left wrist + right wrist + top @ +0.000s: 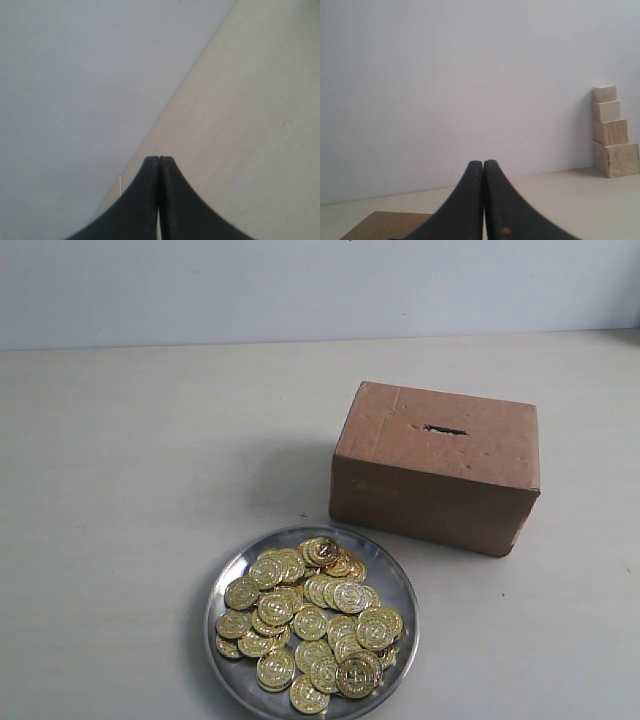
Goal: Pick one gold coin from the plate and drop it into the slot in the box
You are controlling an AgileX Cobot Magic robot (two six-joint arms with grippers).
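A round silver plate (232,580) sits near the front of the table, heaped with several gold coins (310,625). Behind it to the right stands the reddish-brown cardboard box (430,485), its dark slot (444,429) cut in the top face. Neither arm shows in the exterior view. In the left wrist view my left gripper (159,159) is shut with nothing between its black fingers, over bare table by the wall. My right gripper (483,163) is likewise shut and empty; a corner of the box (385,225) shows just beyond it.
A stepped stack of pale wooden blocks (612,135) stands against the grey wall in the right wrist view. The table (130,490) is a light cream surface meeting a plain wall at the back.
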